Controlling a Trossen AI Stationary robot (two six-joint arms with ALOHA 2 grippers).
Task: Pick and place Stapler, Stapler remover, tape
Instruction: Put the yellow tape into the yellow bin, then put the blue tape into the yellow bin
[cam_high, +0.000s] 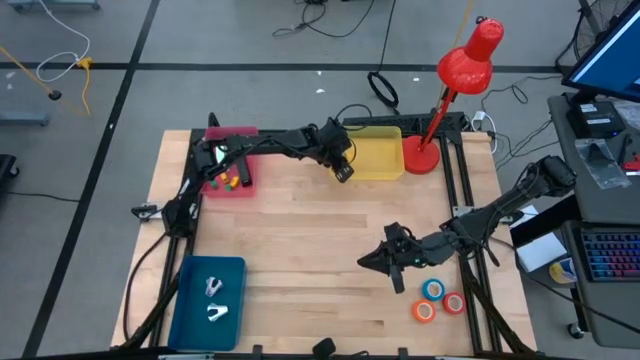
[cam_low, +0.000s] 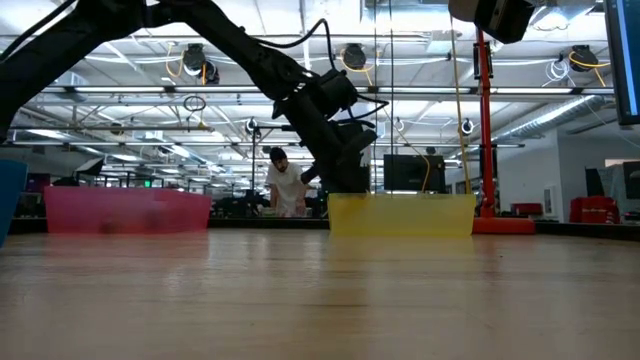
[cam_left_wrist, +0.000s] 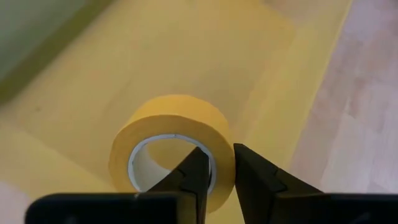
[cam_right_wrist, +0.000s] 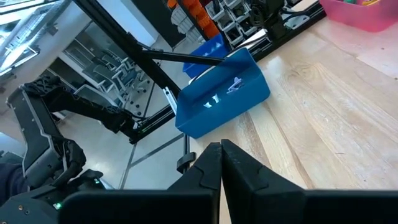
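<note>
My left gripper (cam_high: 343, 172) reaches down into the left end of the yellow tray (cam_high: 378, 155) at the table's far side, opening around a yellow tape roll (cam_left_wrist: 171, 140). The roll hangs above the tray's floor. Three more tape rolls lie flat on the table near its right front: blue (cam_high: 433, 290), red (cam_high: 455, 302) and orange (cam_high: 424, 311). My right gripper (cam_high: 385, 262) hovers shut and empty just left of them. Two small pale things (cam_high: 214, 300) lie in the blue tray (cam_high: 190, 310); whether they are the stapler or the stapler remover I cannot tell. My left gripper has the yellow roll's wall (cam_left_wrist: 222, 163) between its two fingers, one finger (cam_left_wrist: 194, 171) inside the ring's hole and the other (cam_left_wrist: 255, 177) outside. The fingers slant down from the table's left. The roll stands tilted, its hole facing the gripper, at about the height of the yellow tray's rim.
A pink tray (cam_high: 232, 182) with small coloured bits stands at the far left. A red desk lamp (cam_high: 468, 62) has its base (cam_high: 420, 158) beside the yellow tray's right end. Bare wood lies across the table's middle.
</note>
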